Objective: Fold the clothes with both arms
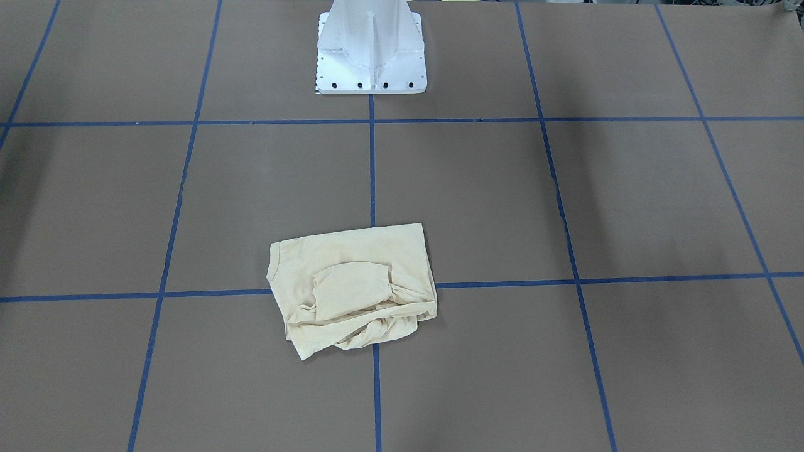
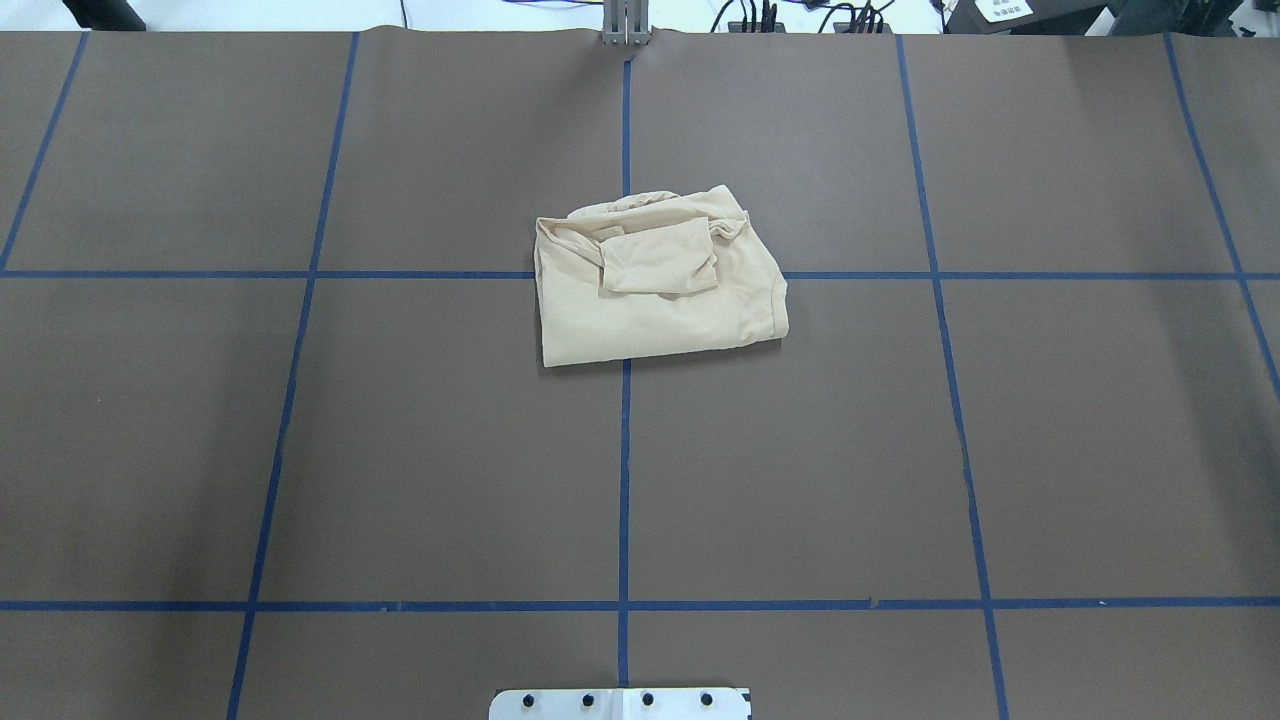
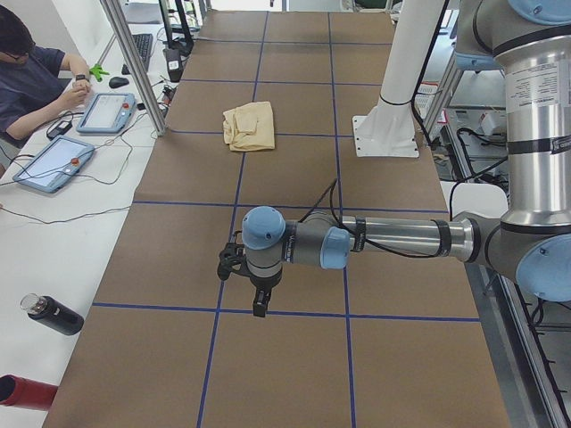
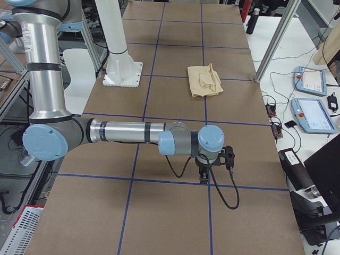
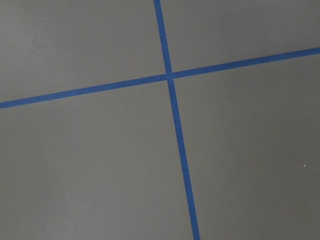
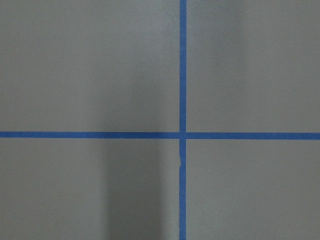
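shirt (image 2: 660, 300) looks thin, limp, light; I'd pinch flat-edge corners. left end effector (image 3: 258, 306), right end effector (image 4: 203, 175): spread or pressed, can't tell.

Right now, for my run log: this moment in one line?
shirt: folded, unheld | left gripper: away, state unclear | right gripper: same

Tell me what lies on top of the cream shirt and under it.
On the shirt lies only its own folded-over flap. Under it is the brown table; the crossing of the blue tape lines is covered.
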### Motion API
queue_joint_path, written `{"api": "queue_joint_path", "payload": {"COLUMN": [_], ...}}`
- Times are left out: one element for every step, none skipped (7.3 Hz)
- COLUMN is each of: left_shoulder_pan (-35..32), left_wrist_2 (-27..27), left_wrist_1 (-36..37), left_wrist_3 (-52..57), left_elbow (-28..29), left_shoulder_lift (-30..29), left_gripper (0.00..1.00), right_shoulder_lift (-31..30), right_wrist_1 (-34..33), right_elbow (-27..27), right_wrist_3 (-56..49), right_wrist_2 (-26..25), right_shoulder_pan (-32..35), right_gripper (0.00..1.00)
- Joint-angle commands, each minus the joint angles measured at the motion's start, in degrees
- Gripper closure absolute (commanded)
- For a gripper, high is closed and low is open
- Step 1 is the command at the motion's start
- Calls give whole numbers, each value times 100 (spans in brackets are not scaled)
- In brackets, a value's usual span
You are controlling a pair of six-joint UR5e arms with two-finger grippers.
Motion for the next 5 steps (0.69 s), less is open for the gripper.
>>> {"api": "queue_joint_path", "payload": {"left_shoulder_pan": [1,-8,-8,1,1], "left_wrist_2": [0,0,9,17,17], "left_wrist_1": [1,1,10,10,19], "left_wrist_3": [-12,-12,-21,-21,-38], "left_elbow": [-52,-104,-165,-166,-183], "left_shoulder_lift": [-5,4,4,4,4], "left_gripper": [1,1,1,1,1], "right_shoulder_lift": [-159,-612,-904,-1090,-1100], "right_wrist_1": [92,432,696,725,725], "right_elbow": [237,543,720,756,887], "right_wrist_3": [366,367,419,429,472], "right_wrist_2": [-145,-573,-647,-639,-647], "right_shoulder_pan": [-270,-402,-412,-412,-412], "right_gripper": [0,0,0,0,0]}}
